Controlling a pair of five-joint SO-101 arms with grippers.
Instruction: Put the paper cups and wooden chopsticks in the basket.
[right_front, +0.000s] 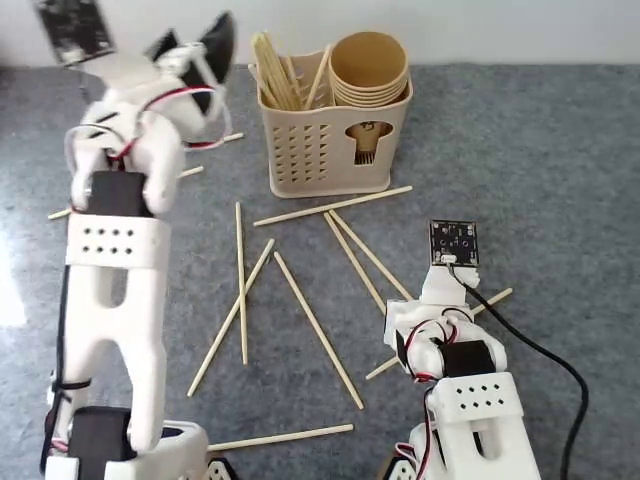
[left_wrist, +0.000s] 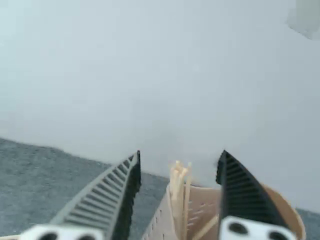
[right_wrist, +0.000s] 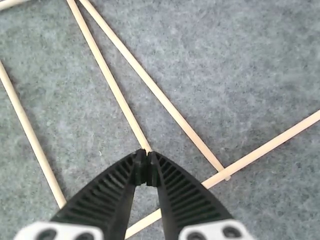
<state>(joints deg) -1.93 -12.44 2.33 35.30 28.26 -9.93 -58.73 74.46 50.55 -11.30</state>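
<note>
Your left gripper (left_wrist: 180, 155) is spread open with nothing between its fingers (left_wrist: 112, 202). It is held up off the mat, just beside the basket (right_front: 320, 150) at the chopstick end. In the left wrist view the basket rim sits below the gap, and the chopsticks already in the basket (right_front: 275, 70) stand up between the two fingers without touching either. The stacked paper cups (right_front: 368, 65) sit in the basket's other compartment.

Your right gripper (right_wrist: 146, 167) is clenched, tips pressed together, low over the mat (right_front: 540, 160) in front of the basket. The end of one loose chopstick (right_wrist: 107, 82) meets the fingertips. You can't tell whether it is pinched or just touching. A second chopstick (right_wrist: 150, 85) runs just beside it. The two lie close together at the far end and spread apart toward the gripper. A third (right_wrist: 270, 145) crosses under the gripper's side, touching the second one's end. Another stick (right_wrist: 30, 135) lies apart on the other side.

More loose chopsticks (right_front: 240, 280) are scattered in front of the basket, some crossing, and one (right_front: 280, 437) lies well away from it near the arm bases. A couple (right_front: 190, 172) poke out from under the left arm, beside the basket.

The mat's edge meets a pale wall (left_wrist: 150, 75) right behind the basket. There is bare mat on the basket's cup side.
</note>
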